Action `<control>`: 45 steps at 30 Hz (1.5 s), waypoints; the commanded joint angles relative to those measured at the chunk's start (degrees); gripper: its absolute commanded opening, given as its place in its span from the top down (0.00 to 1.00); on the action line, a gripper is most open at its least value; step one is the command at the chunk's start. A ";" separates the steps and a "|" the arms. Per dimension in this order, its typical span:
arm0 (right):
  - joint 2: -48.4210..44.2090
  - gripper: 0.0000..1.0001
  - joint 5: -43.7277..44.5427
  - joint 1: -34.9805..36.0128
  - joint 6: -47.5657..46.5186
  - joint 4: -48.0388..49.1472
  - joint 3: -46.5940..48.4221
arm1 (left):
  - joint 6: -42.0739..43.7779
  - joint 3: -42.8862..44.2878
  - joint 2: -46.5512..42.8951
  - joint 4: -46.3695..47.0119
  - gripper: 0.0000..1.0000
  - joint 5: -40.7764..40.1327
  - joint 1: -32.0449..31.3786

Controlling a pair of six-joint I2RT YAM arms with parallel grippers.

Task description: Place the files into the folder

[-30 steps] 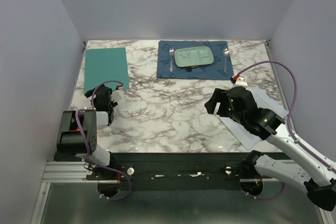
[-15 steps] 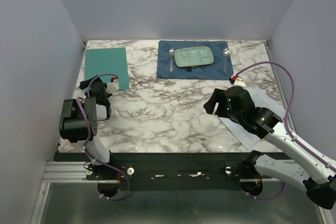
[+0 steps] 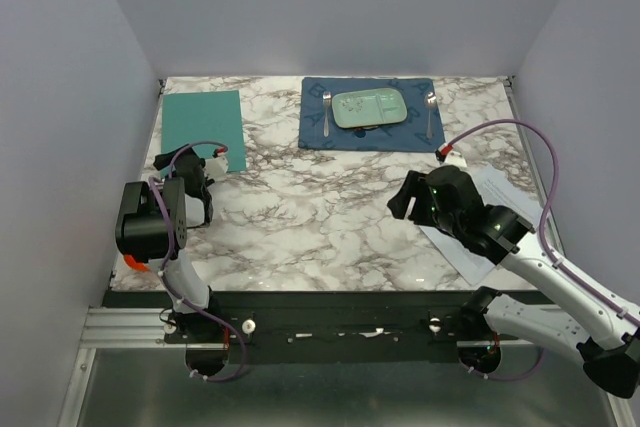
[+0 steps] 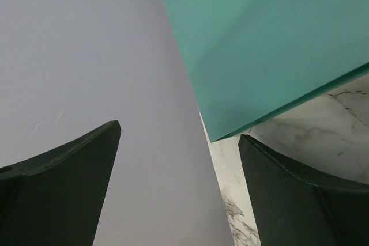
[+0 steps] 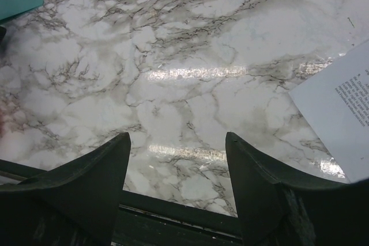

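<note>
Mia: Where is the green folder (image 3: 203,130)?

Ben: It lies flat on the table (image 3: 300,217), in the far left corner, right by the wall (image 4: 86,44).

Mia: And the papers (image 3: 512,192)?

Ben: They are on the right side of the table, well apart from the folder. They are white with small black words. The right arm hangs over part of them.

Mia: What is the left claw (image 4: 179,133) doing?

Ben: Its two fingers are spread wide, and nothing is between them. It points at the near corner of the folder and is close to it.

Mia: Does it touch the folder?

Ben: I cannot tell.

Mia: And the right claw (image 5: 177,136)?

Ben: That one is spread apart too, and it holds nothing. It hangs over bare table, just left of the papers. One corner of a paper shows at the right side of its own camera.

Mia: What else is on the table?

Ben: A dark blue mat (image 3: 320,127) lies at the back, near the middle. A pale green plate (image 3: 368,107) sits on it.
</note>
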 commanded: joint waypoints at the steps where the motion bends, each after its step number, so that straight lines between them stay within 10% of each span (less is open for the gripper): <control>1: 0.72 0.25 0.89 0.34 1.07 0.79 -0.94 | 0.63 -0.48 -0.27 2.40 0.02 0.38 0.16; 22: -3.23 0.33 1.76 0.34 5.11 2.19 -4.63 | -0.07 2.86 5.54 8.29 0.08 -2.97 -0.10; 45: -4.46 0.49 1.50 0.34 5.73 2.46 -5.33 | -7.89 7.16 8.36 2.32 0.80 -6.74 -3.01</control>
